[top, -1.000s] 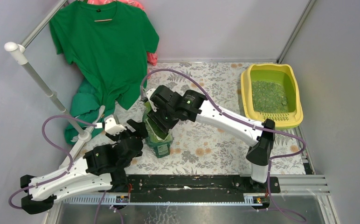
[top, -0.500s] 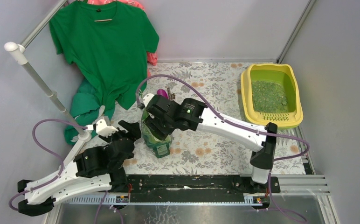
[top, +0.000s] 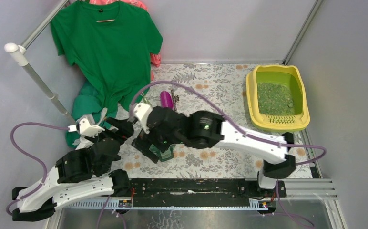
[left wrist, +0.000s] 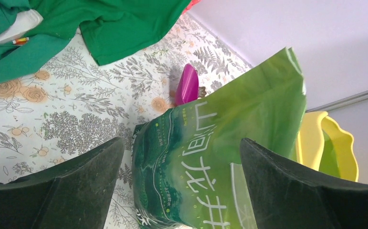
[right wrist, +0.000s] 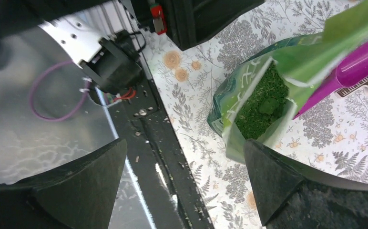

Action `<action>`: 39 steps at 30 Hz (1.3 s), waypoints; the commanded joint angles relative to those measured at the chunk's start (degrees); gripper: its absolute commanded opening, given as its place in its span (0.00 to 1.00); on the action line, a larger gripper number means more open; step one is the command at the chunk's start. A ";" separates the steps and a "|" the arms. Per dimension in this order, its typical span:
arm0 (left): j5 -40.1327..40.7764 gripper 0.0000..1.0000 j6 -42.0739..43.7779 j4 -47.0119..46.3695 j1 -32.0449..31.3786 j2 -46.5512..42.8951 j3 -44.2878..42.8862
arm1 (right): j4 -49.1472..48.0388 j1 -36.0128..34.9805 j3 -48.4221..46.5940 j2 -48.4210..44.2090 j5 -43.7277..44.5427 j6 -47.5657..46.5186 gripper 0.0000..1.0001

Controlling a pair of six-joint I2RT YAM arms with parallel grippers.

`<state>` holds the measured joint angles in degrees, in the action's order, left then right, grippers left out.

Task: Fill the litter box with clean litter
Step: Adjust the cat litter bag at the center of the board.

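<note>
The yellow litter box (top: 254, 98) stands at the back right, with a layer of green clean litter (top: 274, 98) inside. A glossy green bag (left wrist: 220, 143) stands upright on the floral mat, its top open, and more clean litter (right wrist: 260, 107) shows inside it. My left gripper (top: 121, 127) is open just left of the bag; in its wrist view the bag fills the space ahead of the spread fingers (left wrist: 77, 186). My right gripper (top: 144, 142) is open above the bag's near side, holding nothing. A purple scoop (top: 165, 99) lies behind the bag.
A green T-shirt (top: 107, 47) hangs at the back left, with green cloth (top: 84, 107) heaped below it beside a white pole (top: 39, 78). The black base rail (right wrist: 146, 124) and metal edge run close under the right gripper. Grey walls close in the back and the right.
Both grippers have opened wider and the right one has let go of the bag's top. Both arms have drawn back to the left and up. The bag stays standing.
</note>
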<state>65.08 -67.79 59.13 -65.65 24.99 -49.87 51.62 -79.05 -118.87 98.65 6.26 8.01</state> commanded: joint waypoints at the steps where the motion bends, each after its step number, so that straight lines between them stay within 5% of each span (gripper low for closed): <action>1: 2.47 0.99 0.62 4.44 -0.36 0.41 -3.73 | 3.51 -3.21 -3.77 6.49 7.09 -5.69 1.00; 16: 1.99 0.99 -0.04 5.47 -0.45 0.47 -3.22 | 2.09 -2.78 -3.69 13.21 17.10 -9.28 0.93; 30: 1.81 0.99 0.20 5.71 -0.44 -2.01 -2.62 | 0.43 6.16 5.21 13.01 -4.61 -7.73 0.85; 36: 1.89 0.99 0.81 4.68 -0.47 -0.86 -2.35 | 3.78 6.36 2.38 17.18 -8.81 -11.88 0.69; 39: 2.11 0.99 0.84 4.60 -0.52 -0.69 -2.34 | 5.69 6.52 1.29 18.57 -10.70 -13.08 0.47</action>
<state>65.58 -67.00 65.54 -65.91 23.79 -52.51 53.36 -72.49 -114.72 115.11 0.67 -1.65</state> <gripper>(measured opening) 0.986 0.586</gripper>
